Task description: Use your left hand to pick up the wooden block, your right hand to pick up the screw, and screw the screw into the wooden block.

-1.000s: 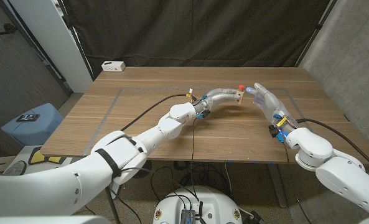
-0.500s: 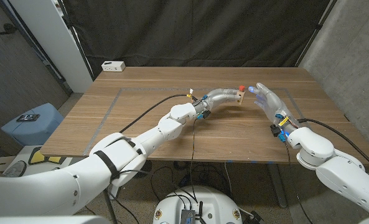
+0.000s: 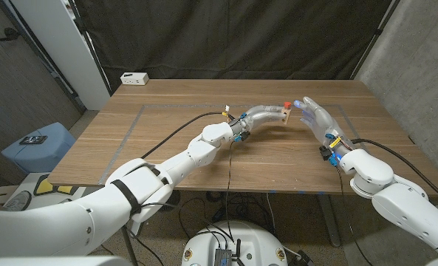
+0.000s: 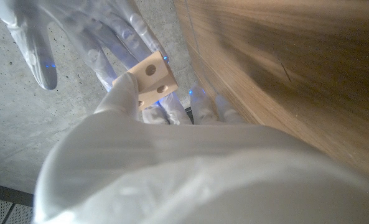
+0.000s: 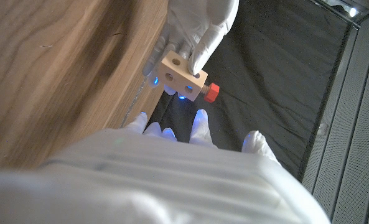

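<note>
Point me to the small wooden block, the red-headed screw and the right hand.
small wooden block (image 5: 183,76), right wrist view, holed face.
red-headed screw (image 5: 211,93), right wrist view, red head.
right hand (image 3: 316,118), head view, back of hand.

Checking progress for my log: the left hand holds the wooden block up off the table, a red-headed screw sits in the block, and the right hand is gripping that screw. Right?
Not quite. The right hand is open beside the block, not gripping the screw; the right wrist view shows its fingers apart, short of it. The left hand does hold the wooden block off the table, screw in place.

One wooden block (image 3: 281,114), one red screw (image 3: 285,104), one white box (image 3: 134,77)
</note>
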